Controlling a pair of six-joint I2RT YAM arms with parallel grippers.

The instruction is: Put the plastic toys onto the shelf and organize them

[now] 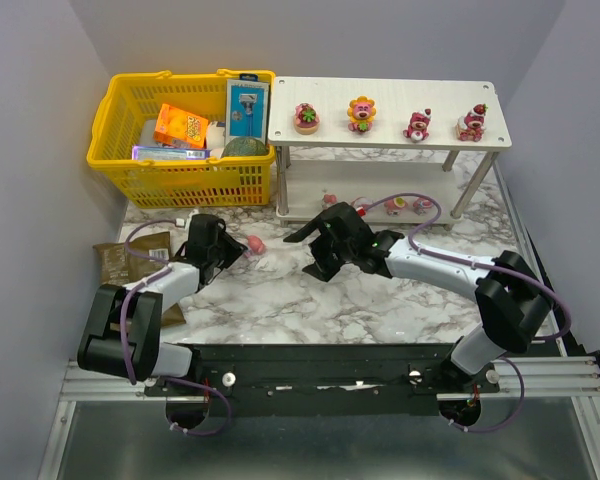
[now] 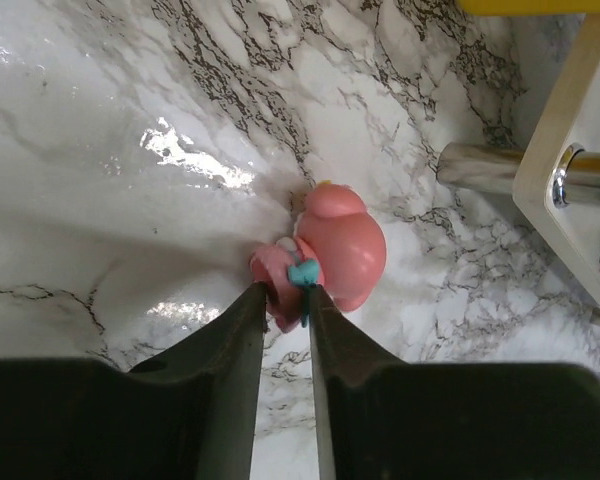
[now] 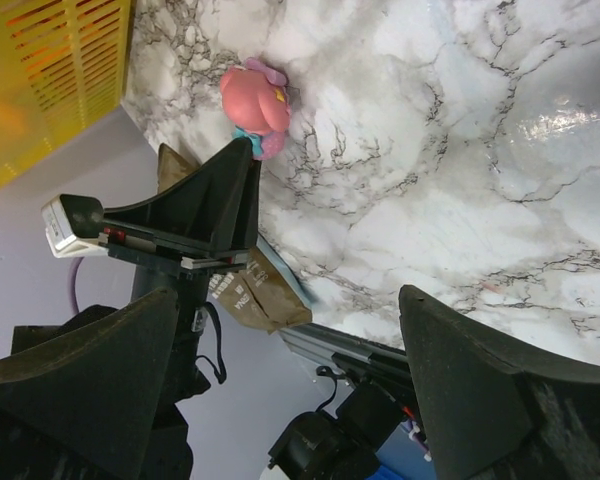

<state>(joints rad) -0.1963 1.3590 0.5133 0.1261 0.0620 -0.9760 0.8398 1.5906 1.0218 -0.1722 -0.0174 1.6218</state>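
A pink bear-like toy (image 1: 255,244) lies on the marble table left of the shelf; it also shows in the left wrist view (image 2: 340,250) and the right wrist view (image 3: 255,95). My left gripper (image 1: 232,250) (image 2: 285,292) is shut on the toy's near edge, by a small teal part. My right gripper (image 1: 315,252) (image 3: 288,300) is open and empty, over the table in front of the shelf. The white shelf (image 1: 380,90) holds several toys on its top tier, one with yellow petals (image 1: 361,113), and several pink ones on its lower tier (image 1: 395,205).
A yellow mesh basket (image 1: 115,110) with an orange box (image 1: 180,127) and other packaged goods stands at the back left. A brown packet (image 1: 130,258) lies beside the left arm. A silver shelf leg (image 2: 480,165) is close to the held toy.
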